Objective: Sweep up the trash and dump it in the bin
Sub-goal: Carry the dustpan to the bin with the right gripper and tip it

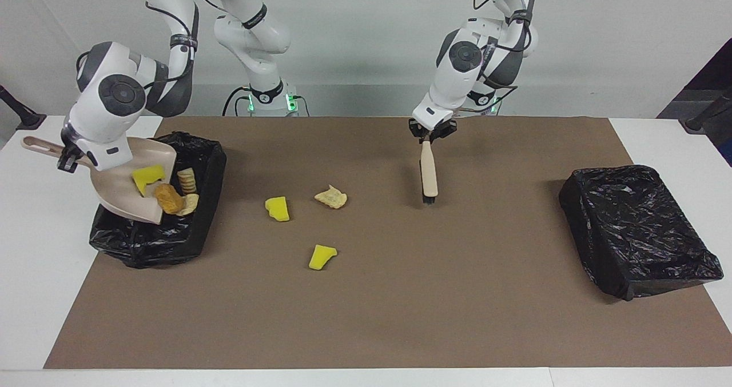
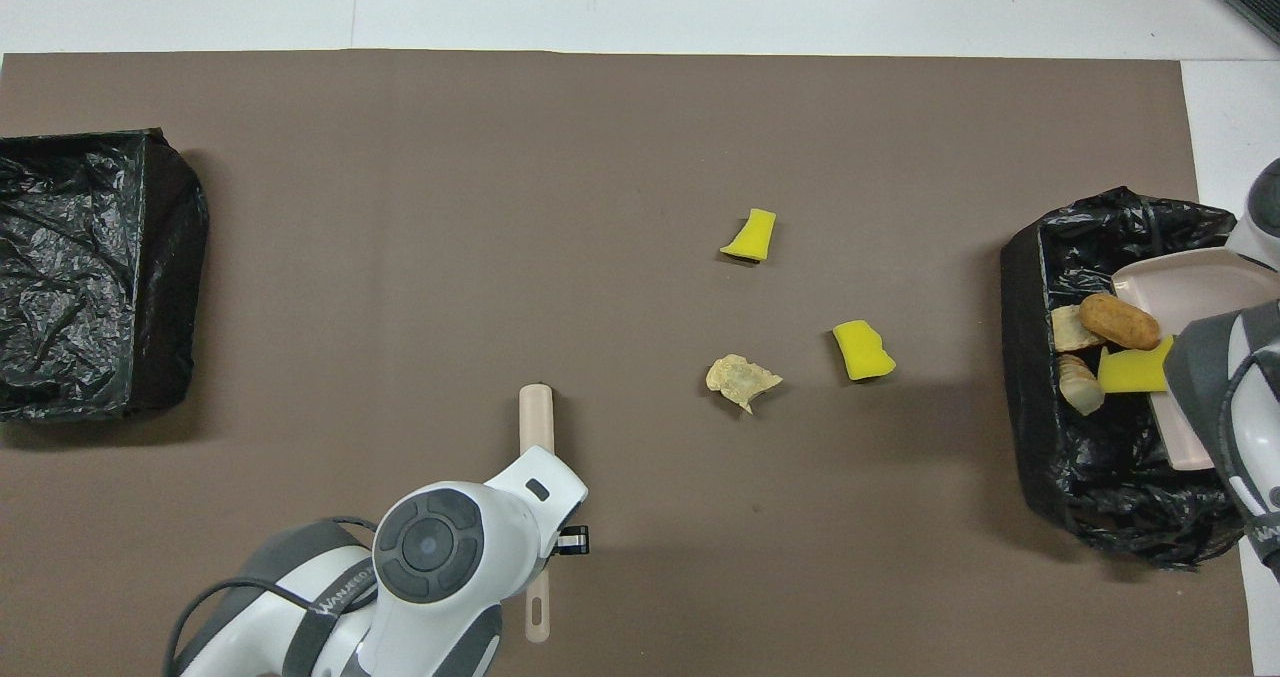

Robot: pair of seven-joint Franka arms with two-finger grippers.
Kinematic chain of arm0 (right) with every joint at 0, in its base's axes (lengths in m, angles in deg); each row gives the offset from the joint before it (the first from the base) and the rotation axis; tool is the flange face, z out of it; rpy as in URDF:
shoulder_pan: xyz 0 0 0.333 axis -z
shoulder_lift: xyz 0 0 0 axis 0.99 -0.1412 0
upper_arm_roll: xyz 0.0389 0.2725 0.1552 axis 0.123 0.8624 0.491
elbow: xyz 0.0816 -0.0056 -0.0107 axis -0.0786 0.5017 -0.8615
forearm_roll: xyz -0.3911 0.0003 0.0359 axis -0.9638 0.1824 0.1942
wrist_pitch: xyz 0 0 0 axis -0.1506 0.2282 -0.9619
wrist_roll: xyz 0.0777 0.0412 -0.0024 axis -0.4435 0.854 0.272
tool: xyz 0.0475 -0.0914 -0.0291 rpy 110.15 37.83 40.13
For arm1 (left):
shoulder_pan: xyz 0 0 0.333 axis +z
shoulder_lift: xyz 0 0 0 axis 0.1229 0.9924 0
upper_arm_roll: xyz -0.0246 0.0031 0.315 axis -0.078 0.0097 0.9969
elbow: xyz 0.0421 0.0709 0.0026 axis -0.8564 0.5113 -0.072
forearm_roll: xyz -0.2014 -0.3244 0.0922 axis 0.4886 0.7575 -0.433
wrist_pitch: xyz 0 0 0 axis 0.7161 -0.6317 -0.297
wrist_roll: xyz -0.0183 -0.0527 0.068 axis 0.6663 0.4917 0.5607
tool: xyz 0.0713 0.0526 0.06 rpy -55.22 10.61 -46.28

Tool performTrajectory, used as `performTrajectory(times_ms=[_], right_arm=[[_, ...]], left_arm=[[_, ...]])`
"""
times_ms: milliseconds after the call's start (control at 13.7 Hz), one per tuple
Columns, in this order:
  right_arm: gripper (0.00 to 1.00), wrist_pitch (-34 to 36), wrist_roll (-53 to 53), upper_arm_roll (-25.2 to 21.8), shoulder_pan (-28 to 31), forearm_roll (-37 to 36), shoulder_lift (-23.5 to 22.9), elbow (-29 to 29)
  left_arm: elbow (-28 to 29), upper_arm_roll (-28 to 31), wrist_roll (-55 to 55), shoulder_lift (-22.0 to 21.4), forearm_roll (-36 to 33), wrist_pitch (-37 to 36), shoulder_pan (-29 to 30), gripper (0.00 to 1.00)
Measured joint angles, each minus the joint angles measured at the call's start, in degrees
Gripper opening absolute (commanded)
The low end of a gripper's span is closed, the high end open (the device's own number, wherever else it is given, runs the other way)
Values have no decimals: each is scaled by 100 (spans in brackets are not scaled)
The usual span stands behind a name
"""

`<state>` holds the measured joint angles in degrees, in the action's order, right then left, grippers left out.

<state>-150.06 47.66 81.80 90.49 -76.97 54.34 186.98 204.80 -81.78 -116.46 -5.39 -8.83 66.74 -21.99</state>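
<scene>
My right gripper [image 1: 67, 159] is shut on the handle of the beige dustpan [image 1: 117, 175], which tilts steeply over the black-lined bin [image 1: 143, 238]. A yellow wedge [image 1: 147, 176], an orange-brown nugget [image 1: 167, 197] and pale cracker pieces [image 1: 186, 179] of trash slide off the dustpan's lip into the bin. On the mat lie two yellow wedges [image 1: 277, 208] [image 1: 322, 256] and a beige scrap [image 1: 330, 197]. My left gripper [image 1: 432, 131] is shut on the brush [image 1: 429, 175], which hangs bristles-down over the mat's middle.
A second black-lined bin [image 1: 635, 232] sits toward the left arm's end of the table. The brown mat [image 1: 400, 307] covers most of the white table [image 1: 34, 295]. The loose scraps lie between the brush and the bin under the dustpan.
</scene>
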Motion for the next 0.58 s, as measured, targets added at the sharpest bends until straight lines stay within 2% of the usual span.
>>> performTrajectory(times_ms=[292, 365, 438, 584], right_arm=[[0, 933, 460, 98, -492, -172, 373, -594], [0, 1123, 535, 183, -543, -163, 446, -768], [0, 1289, 564, 308, -562, -120, 505, -932], [0, 1651, 528, 584, -590, 147, 548, -1243]], left_arm=[[248, 9, -280, -125, 1, 302, -216, 0], [253, 20, -280, -132, 1, 302, -216, 25], [254, 25, -280, -132, 1, 301, -216, 99], [255, 38, -281, -132, 3, 275, -212, 100]])
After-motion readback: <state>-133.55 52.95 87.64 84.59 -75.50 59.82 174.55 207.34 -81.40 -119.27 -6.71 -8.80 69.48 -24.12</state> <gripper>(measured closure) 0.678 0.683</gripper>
